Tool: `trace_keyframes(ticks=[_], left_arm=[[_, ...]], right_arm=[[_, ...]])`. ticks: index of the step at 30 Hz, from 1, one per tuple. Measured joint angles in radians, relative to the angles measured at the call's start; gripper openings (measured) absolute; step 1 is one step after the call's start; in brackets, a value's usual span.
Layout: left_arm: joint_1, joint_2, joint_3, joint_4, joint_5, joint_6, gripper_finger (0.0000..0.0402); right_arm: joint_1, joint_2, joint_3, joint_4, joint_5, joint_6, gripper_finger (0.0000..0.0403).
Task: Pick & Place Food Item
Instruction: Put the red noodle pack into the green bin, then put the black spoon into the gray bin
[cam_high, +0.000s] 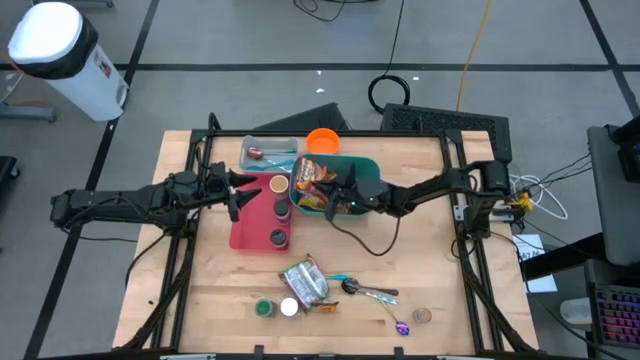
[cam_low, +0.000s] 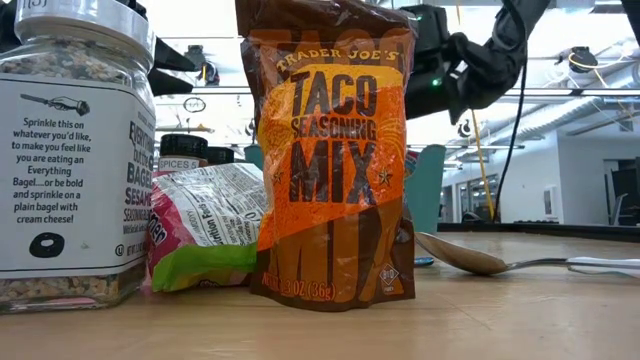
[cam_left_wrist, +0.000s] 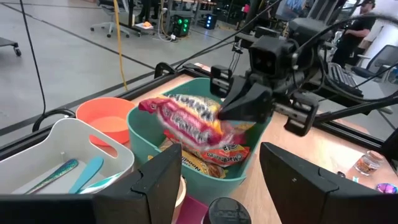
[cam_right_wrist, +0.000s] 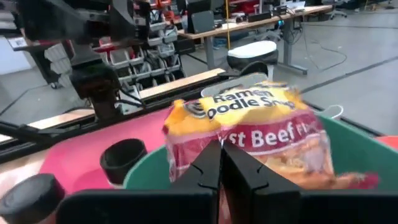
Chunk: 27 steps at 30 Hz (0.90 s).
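Right end effector (cam_right_wrist: 221, 163) clenched on one ramen packet (cam_right_wrist: 249, 134) | one teal bin (cam_high: 345, 200) | left end effector (cam_left_wrist: 214, 171) released

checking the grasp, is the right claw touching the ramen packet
Touching. In the right wrist view the right claw, shut, pinches the edge of the ramen packet over the teal bin; the left wrist view shows the same pinch.

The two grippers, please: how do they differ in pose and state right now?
The right gripper has its fingers shut on the ramen packet over the teal bin. The left gripper hovers beside that bin, over the red tray, fingers apart and holding nothing. Both point toward the bin.
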Motion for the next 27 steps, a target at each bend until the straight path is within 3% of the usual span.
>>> trace_keyframes(ticks=[9, 17, 27], left_arm=[[-0.001, 0.0, 0.0, -0.001, 0.0, 0.0, 0.0225], [-0.001, 0.0, 0.0, -0.002, 0.0, 0.0, 0.0225], [0.0, 0.0, 0.0, -0.008, 0.001, 0.0, 0.0225]], right_arm=[[-0.003, 0.021, -0.002, -0.007, 0.0, 0.0, 0.0027], [-0.003, 0.009, -0.002, -0.017, -0.07, -0.022, 0.0115], [0.042, -0.221, -0.002, -0.243, -0.159, -0.049, 0.0187]])
